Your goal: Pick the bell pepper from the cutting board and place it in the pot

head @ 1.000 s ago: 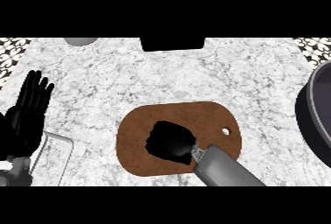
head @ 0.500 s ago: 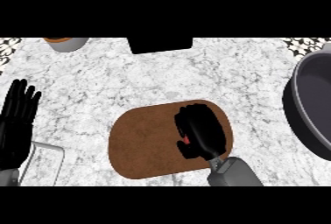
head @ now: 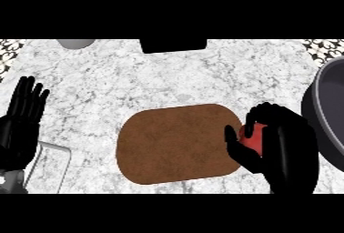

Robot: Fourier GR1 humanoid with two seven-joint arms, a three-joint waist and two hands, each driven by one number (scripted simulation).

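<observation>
No text, label, brand, number or sign can be read anywhere: not on the white marbled tabletop (head: 201,77), nor on the brown rounded wooden cutting board (head: 174,143) left of the right hand's fingers (head: 269,116).

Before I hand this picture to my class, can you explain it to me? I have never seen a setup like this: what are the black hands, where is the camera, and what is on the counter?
The view is taken from the robot's head, looking steeply down at a marble counter. The two black hands belong to the robot, and its arms come in from the lower edge.

The left hand shows at the left edge, open with fingers up, at rest. The right hand is beside the right end of the brown cutting board. Its fingers are curled round something red, the bell pepper, which is mostly hidden.

The board itself is bare now. The big dark curved shape at the right edge is the pot, where the pepper is meant to go. It is not in there yet.
</observation>
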